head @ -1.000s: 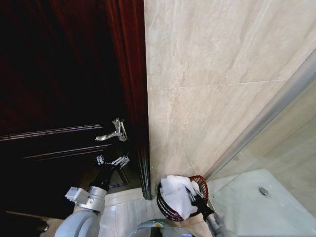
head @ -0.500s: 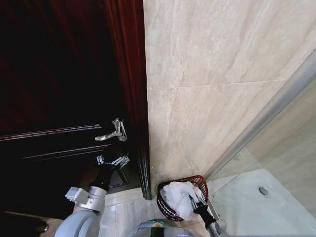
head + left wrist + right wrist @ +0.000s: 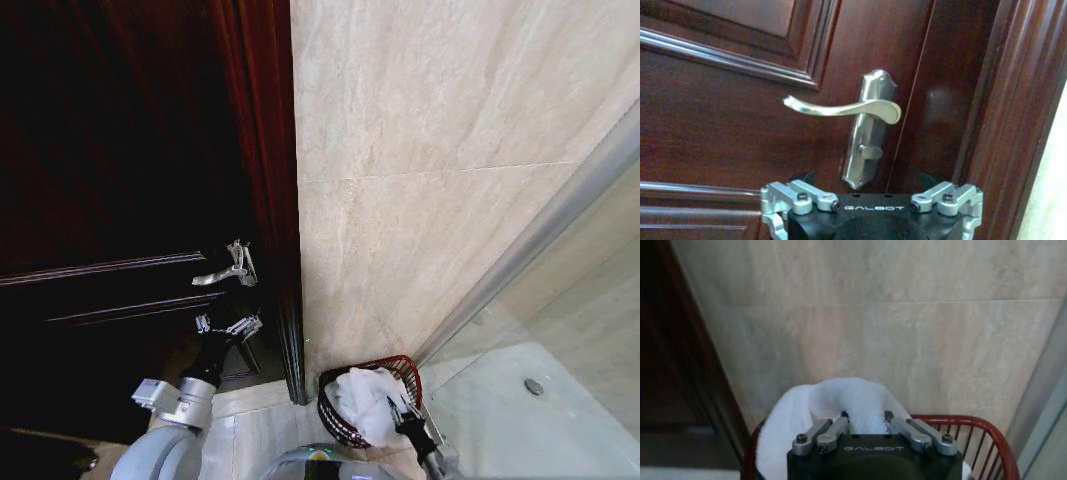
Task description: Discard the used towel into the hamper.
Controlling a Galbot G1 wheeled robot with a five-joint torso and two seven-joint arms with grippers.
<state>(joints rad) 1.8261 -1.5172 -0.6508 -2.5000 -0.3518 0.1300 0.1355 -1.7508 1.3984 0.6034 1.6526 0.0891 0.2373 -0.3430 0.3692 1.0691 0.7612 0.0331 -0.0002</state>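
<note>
Your right pincer [image 3: 399,411] sits at the near edge of the hamper [image 3: 408,366], its fingers parted against the white towel [image 3: 365,400]. The towel is bunched inside the hamper, heaped upward above the rim, showing no clear long axis. Your left pincer [image 3: 228,324] hangs open below the door handle [image 3: 843,107].

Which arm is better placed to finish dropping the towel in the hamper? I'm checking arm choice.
Right. The right gripper is at the towel over the hamper; the left gripper sits by the door handle, well away.
</note>
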